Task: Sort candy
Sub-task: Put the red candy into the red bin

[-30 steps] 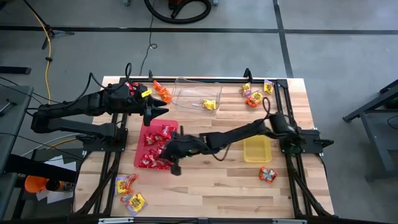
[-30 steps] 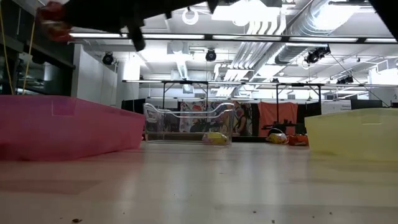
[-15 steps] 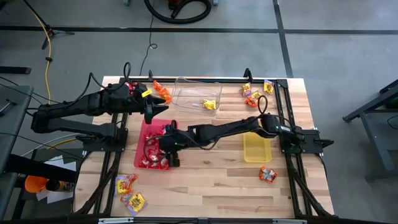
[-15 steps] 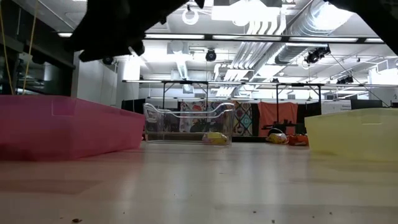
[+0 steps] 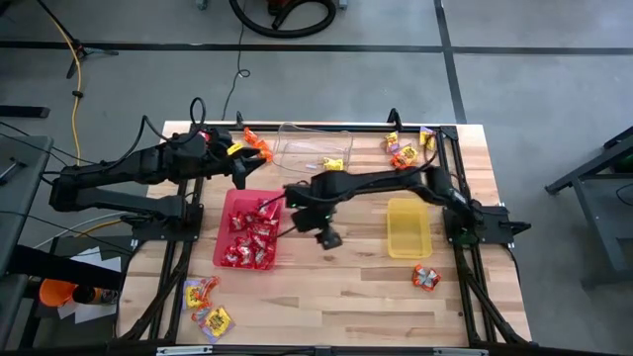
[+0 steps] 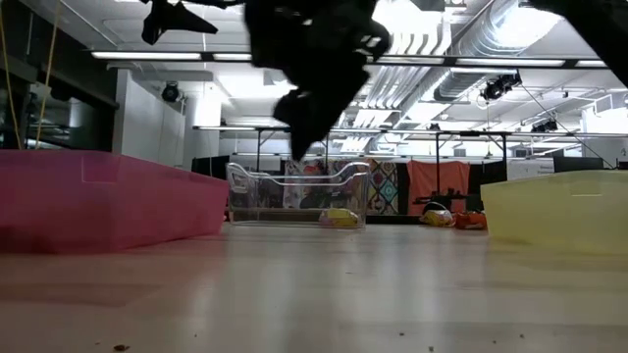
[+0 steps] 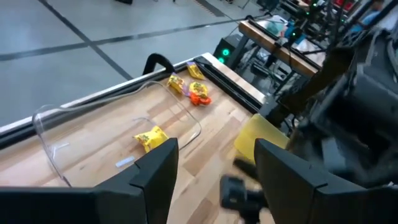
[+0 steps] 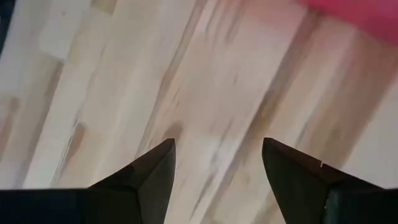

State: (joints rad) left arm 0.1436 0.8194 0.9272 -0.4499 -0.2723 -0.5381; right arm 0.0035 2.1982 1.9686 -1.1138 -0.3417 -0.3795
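From above, the right gripper (image 5: 327,237) hangs over bare table (image 5: 346,287) between the red tray (image 5: 226,210), full of red candy (image 5: 249,237), and the yellow tray (image 5: 407,237). The left gripper (image 5: 240,170) waits by the clear tray (image 5: 297,148).

Low view: a dark gripper (image 6: 299,123) hangs above the table.

Left wrist: fingers (image 7: 152,180) apart, holding nothing; one yellow candy (image 7: 152,137) lies in the clear tray.

Right wrist: fingers (image 8: 149,174) apart, nothing between them.

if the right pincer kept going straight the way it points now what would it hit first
Most likely bare tabletop. The right pincer is open and empty, and its wrist view shows only wood planks between its fingers, with the red tray off at the edge. How far above the table it is remains unclear.
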